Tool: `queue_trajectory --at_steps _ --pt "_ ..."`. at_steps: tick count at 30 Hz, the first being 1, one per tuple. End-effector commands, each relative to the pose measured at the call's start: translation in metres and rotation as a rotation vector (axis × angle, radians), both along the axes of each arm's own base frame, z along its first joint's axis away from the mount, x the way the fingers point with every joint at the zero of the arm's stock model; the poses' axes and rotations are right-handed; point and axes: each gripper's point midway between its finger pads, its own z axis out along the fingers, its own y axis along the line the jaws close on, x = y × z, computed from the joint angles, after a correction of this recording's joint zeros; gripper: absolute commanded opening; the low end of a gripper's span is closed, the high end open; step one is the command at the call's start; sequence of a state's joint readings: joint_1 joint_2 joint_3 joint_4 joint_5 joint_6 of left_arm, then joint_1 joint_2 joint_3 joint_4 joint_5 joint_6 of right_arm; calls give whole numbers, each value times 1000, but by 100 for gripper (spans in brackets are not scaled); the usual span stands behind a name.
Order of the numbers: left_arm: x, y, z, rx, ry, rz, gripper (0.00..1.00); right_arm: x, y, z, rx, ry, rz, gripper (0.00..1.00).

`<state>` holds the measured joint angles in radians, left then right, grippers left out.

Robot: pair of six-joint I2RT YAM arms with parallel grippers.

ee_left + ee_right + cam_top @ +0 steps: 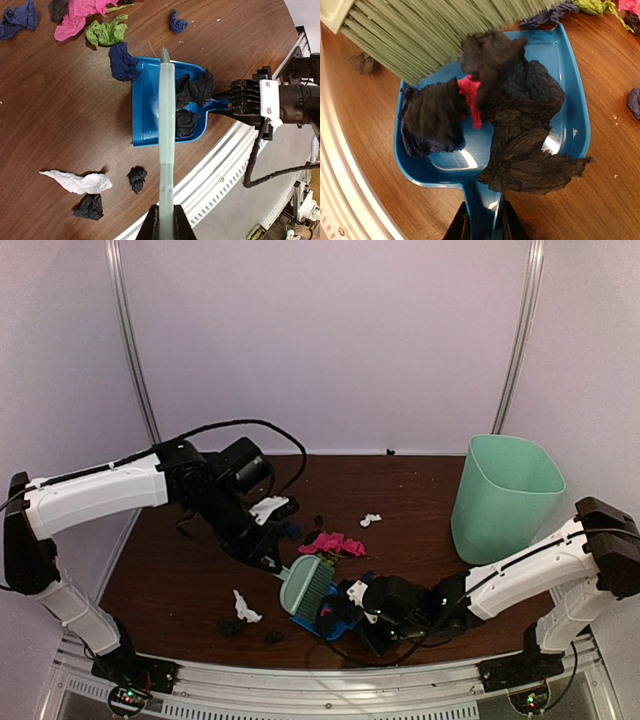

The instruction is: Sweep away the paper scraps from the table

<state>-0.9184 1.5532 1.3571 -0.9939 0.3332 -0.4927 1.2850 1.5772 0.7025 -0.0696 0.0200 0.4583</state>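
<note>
My left gripper (pixel 165 222) is shut on the handle of the mint-green hand brush (pixel 166 125), whose bristles (pixel 440 30) hang over the blue dustpan (pixel 565 100). My right gripper (pixel 482 225) is shut on the dustpan's handle; the pan lies on the table (pixel 420 490) near its front edge. Black, dark blue and pink paper scraps (pixel 520 110) fill the pan. Loose scraps lie on the table: pink (pixel 333 542), white (pixel 245 607), black (pixel 137 178), green (pixel 106 33) and dark blue (pixel 122 62) at the pan's mouth.
A mint-green bin (pixel 505 495) stands at the back right of the table. The silver rail (pixel 225 170) runs along the near edge beside the dustpan. A small white scrap (pixel 371 520) lies mid-table.
</note>
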Motion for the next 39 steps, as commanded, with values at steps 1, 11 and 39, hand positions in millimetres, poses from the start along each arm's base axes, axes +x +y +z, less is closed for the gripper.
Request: queue_trajectory --at_steps 1,11,39 --pt "-1 3 39 -38 -47 5 0 7 -3 16 49 -49 -43 0" --pt "18 18 80 -8 -188 70 0 11 -18 43 125 -89 -92 0" --pt "69 104 122 84 -525 439 0 89 -76 165 106 -148 -469 0"
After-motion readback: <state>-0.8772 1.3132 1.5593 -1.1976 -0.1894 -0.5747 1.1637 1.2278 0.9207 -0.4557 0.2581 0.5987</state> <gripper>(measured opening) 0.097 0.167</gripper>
